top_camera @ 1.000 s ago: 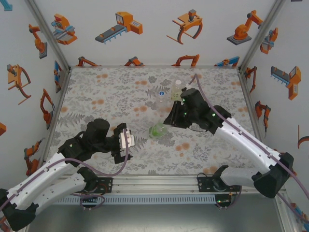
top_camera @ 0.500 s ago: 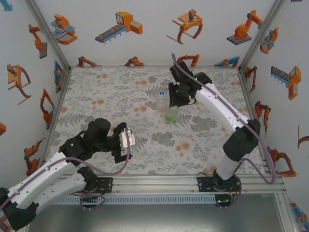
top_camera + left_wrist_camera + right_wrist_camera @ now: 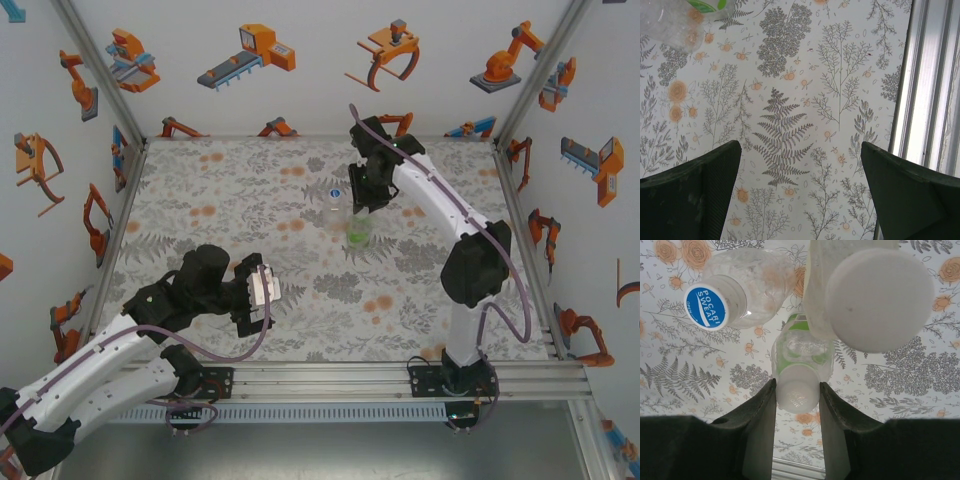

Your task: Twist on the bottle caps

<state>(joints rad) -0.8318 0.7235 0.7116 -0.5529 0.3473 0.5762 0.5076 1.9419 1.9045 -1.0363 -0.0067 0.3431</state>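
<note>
My right gripper (image 3: pixel 797 386) is shut on the white cap (image 3: pixel 797 392) of the green-tinted bottle (image 3: pixel 801 352), whose body points away toward the table. In the top view this gripper (image 3: pixel 362 205) is at the back middle, with the green bottle (image 3: pixel 359 231) just below it. Close beside it are the colourless bottle (image 3: pixel 752 282) with a blue printed cap (image 3: pixel 710 307) and the pale yellow bottle (image 3: pixel 816 285) with a large white cap (image 3: pixel 879 299). The colourless bottle (image 3: pixel 335 196) stands left of the gripper. My left gripper (image 3: pixel 264 290) hovers open at the front left, nothing between its fingers (image 3: pixel 715 175).
The flowered table (image 3: pixel 230 200) is bounded by printed walls and metal posts. The aluminium front rail (image 3: pixel 932 75) runs close to the left gripper. A green-labelled bottle (image 3: pixel 707 4) shows at the top left corner of the left wrist view.
The right arm has swung from the table's middle to the back, carrying the green bottle by its cap up beside the other two bottles. The left arm has not moved.
</note>
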